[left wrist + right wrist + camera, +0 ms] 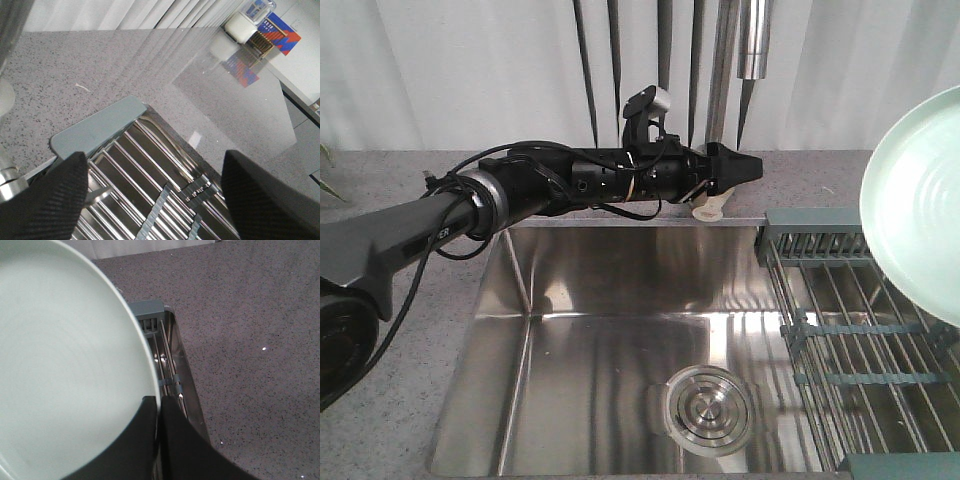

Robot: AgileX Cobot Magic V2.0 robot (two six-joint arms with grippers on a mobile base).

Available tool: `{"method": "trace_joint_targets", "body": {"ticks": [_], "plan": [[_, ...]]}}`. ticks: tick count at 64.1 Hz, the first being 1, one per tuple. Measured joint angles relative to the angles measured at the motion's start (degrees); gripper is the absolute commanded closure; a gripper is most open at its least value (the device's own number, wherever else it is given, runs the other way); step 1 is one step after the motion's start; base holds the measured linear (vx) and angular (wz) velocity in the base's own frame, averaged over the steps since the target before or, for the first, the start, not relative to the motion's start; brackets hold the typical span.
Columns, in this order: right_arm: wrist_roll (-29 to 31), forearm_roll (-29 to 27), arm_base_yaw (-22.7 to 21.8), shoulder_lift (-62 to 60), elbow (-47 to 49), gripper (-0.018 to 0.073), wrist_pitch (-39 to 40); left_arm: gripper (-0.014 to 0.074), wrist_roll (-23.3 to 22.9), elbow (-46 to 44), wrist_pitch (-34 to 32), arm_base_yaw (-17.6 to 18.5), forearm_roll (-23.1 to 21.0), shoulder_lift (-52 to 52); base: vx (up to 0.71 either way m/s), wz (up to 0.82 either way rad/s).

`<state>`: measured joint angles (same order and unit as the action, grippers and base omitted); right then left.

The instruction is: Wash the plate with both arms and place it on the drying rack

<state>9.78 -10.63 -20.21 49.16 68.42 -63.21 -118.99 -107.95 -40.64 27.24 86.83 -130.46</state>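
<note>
Closest to me is the left arm [410,235], its grey and black links coming in from the lower left and stretching level across the back edge of the sink [600,330], with cables looped along it. The left fingers [55,200] stand wide apart with nothing between them, by the back left corner of the drying rack [860,330], which lies over the sink's right side. The plate [920,200] is at the far right, tilted up on edge over the rack's wires, its ringed face turned toward the sink. I cannot tell whether its lower edge touches them. The right fingers [145,440] are clamped on its rim, one on the face and one behind. The round steel drain [710,408] sits in the basin floor, and the speckled grey desk [250,340] surrounds the sink.
</note>
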Motion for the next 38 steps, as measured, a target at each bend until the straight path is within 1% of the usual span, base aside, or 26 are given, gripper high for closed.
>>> {"method": "trace_joint_targets", "body": {"ticks": [38], "plan": [[0.05,0.00,0.00,0.00,0.00,0.0566,0.00,0.0058,-0.42,-0.05,-0.01,0.00,0.64,0.32,0.00,0.00]]}}
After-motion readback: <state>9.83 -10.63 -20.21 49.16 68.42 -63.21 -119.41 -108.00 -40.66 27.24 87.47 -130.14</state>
